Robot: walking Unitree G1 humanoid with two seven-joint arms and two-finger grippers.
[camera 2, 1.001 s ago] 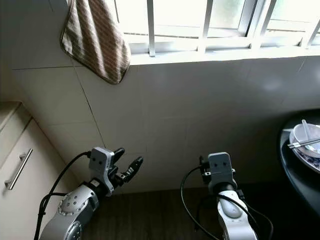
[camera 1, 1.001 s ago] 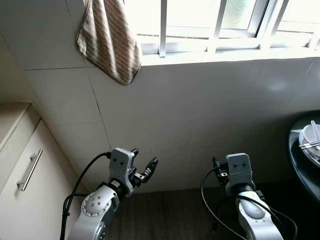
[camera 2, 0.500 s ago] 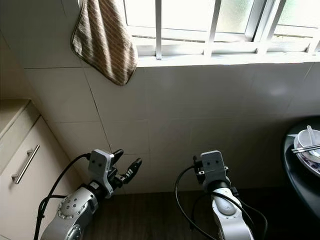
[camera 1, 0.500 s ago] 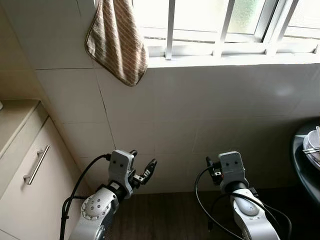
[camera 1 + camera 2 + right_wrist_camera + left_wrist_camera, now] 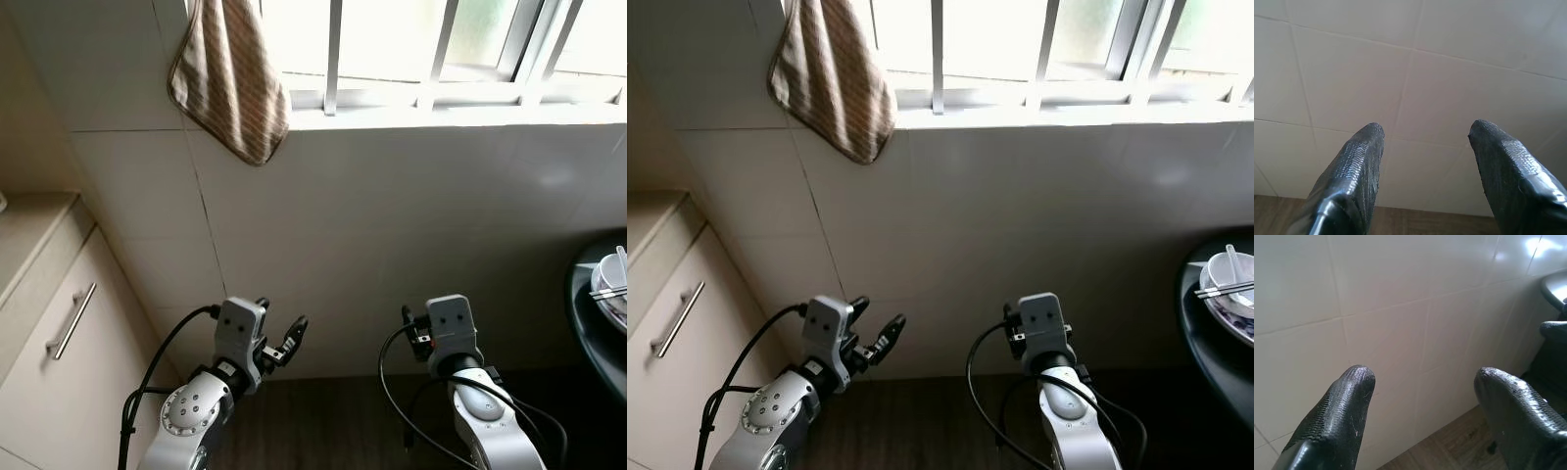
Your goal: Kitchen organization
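— While both arms hang low before the tiled wall (image 5: 372, 225), how do they stand?
— Left end effector (image 5: 1420, 382) spread, empty; right end effector (image 5: 1422, 134) likewise.
— Containers?
— Far right, a white bowl (image 5: 1227, 277) on the dark counter (image 5: 1205, 333) holds a spoon (image 5: 1231, 260); chopsticks (image 5: 1225, 289) lie across it. A striped towel (image 5: 230, 78) hangs farthest.

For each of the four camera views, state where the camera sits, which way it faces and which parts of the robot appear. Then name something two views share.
Left eye view: on the head, looking down at the tiled wall, striped towel and window; both arms show.
Right eye view: same scene, with the bowl on the dark table.
Left wrist view: along the open left gripper at wall tiles and floor.
Right wrist view: along the open right gripper at wall tiles.
Shared: both wrist views show the tiled wall.
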